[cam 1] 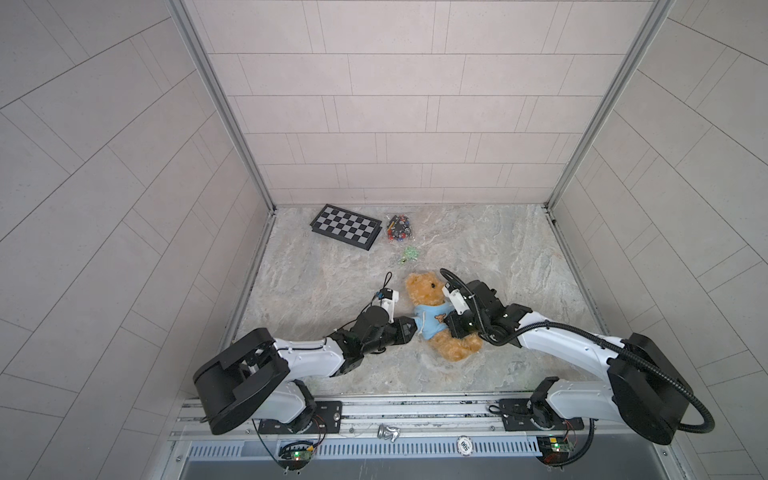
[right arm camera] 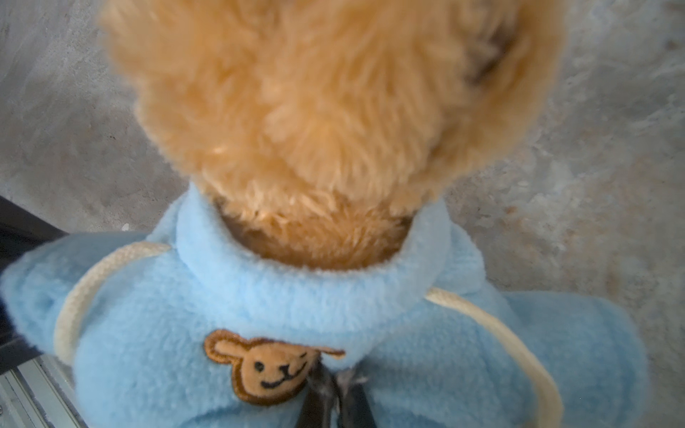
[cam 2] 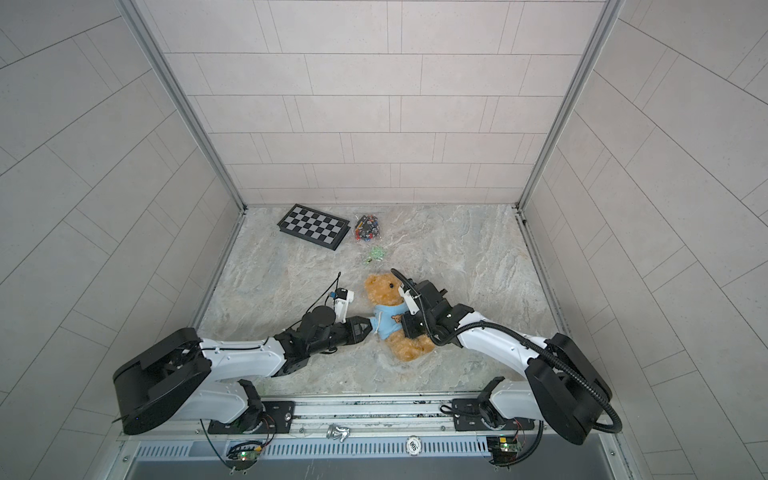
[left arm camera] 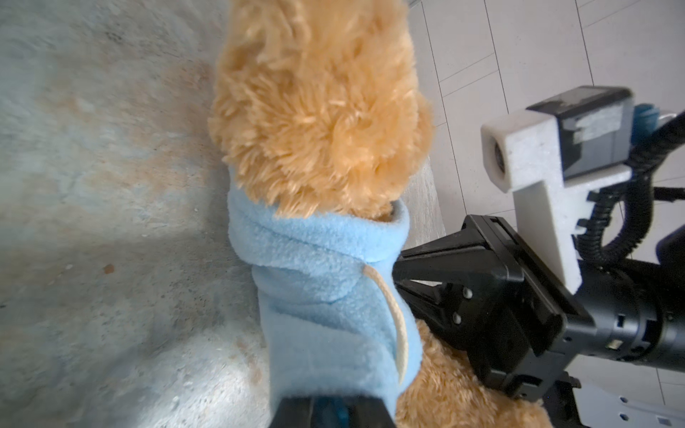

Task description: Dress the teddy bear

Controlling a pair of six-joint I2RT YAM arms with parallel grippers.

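Golden plush bear point(cam 1: 426, 291) lies mid-way across the bench point(cam 1: 519, 257), head toward 11 o'clock, wearing a blue hoodie point(cam 1: 432, 322). At its 3 o'clock the right gripper point(cam 1: 450, 329) pinches the fleece; at 9 o'clock the left gripper point(cam 1: 412, 328) touches it, grip unclear.

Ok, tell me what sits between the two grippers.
The teddy bear in its light blue hoodie lies between left gripper and right gripper, in both top views.
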